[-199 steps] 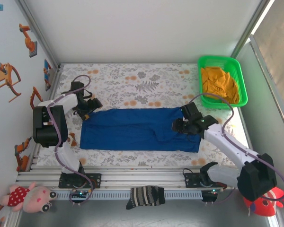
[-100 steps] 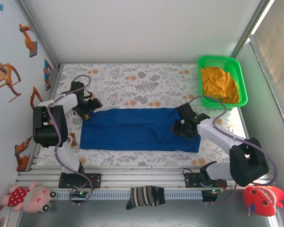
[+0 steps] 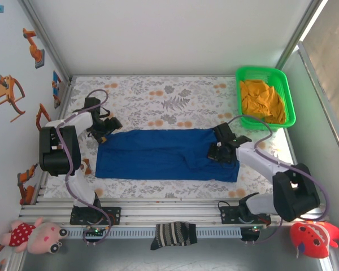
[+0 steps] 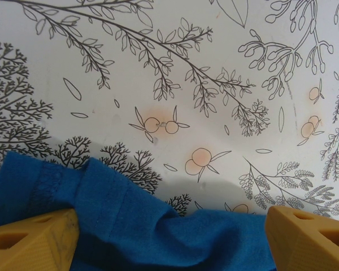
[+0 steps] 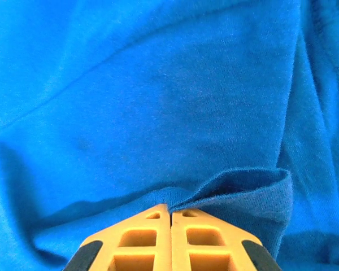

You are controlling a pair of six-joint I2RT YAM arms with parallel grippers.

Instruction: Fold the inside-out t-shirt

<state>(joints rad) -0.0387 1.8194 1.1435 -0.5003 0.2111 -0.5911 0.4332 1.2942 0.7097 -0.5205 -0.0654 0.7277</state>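
One t-shirt, royal blue, flat on floral counter. Left gripper: wide, astride its left edge. Right gripper: closed, pinching one fold at its right end. One green basket; one striped sock.

The desk had a white top printed with grey leafy branches and small orange fruits. A royal-blue t-shirt lay spread flat across its near half, long side running left to right, rumpled toward the right end. A green basket stood at the far right corner, near the t-shirt but apart from it.
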